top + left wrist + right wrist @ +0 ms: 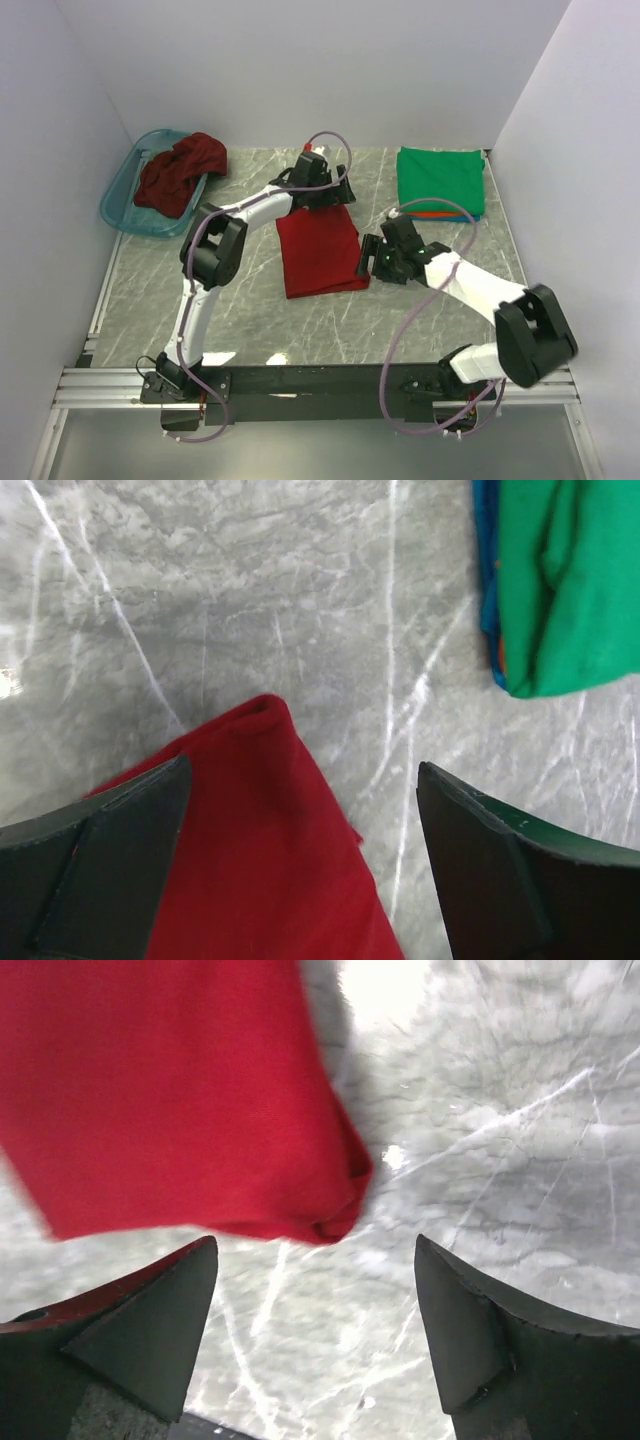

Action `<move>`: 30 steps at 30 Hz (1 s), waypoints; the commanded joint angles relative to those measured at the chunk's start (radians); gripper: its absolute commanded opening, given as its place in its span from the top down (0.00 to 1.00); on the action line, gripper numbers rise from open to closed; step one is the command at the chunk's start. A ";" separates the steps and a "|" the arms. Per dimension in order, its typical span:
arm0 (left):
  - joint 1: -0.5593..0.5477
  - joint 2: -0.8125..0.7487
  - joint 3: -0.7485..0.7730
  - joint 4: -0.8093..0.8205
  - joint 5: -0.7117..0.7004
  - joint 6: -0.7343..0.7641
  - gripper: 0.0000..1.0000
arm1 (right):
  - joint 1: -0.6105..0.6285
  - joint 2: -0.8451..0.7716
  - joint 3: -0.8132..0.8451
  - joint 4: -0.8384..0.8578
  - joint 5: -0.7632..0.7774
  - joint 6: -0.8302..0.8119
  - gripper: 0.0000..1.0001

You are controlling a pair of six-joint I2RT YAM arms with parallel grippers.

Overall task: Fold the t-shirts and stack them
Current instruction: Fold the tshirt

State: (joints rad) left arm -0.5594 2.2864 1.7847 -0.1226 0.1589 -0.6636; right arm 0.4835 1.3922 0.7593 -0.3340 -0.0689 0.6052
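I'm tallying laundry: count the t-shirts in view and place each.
5: maroon shirt in the basket, far left; red shirt folded mid-table; green shirt tops the far-right stack, orange-red shirt and blue shirt peeking beneath. More may hide in basket or stack.

Robotics lab cell — plain white walls (300, 70), grey marble-look tabletop (250, 320), aluminium rail (105, 385) at near edge.

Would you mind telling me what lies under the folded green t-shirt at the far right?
Under the green t-shirt, thin edges of a blue t-shirt and an orange-red t-shirt peek out; the rest of both is covered, so their folds cannot be seen.
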 commanded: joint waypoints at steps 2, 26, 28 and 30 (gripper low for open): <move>-0.002 -0.214 0.025 -0.018 -0.012 0.056 0.01 | 0.000 -0.145 0.031 -0.004 -0.023 -0.011 0.13; 0.135 -0.240 -0.396 0.115 0.083 -0.057 0.00 | 0.159 0.300 0.226 0.110 -0.173 0.050 0.10; 0.135 -0.231 -0.415 0.141 0.093 -0.060 0.00 | 0.145 0.330 0.210 0.128 -0.180 0.053 0.10; 0.135 -0.223 -0.444 0.155 0.108 -0.065 0.01 | 0.124 0.347 0.198 0.127 -0.177 0.044 0.10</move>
State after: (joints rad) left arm -0.4213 2.0529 1.3739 -0.0223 0.2260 -0.7155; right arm 0.6346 1.7042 0.9665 -0.2081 -0.2634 0.6571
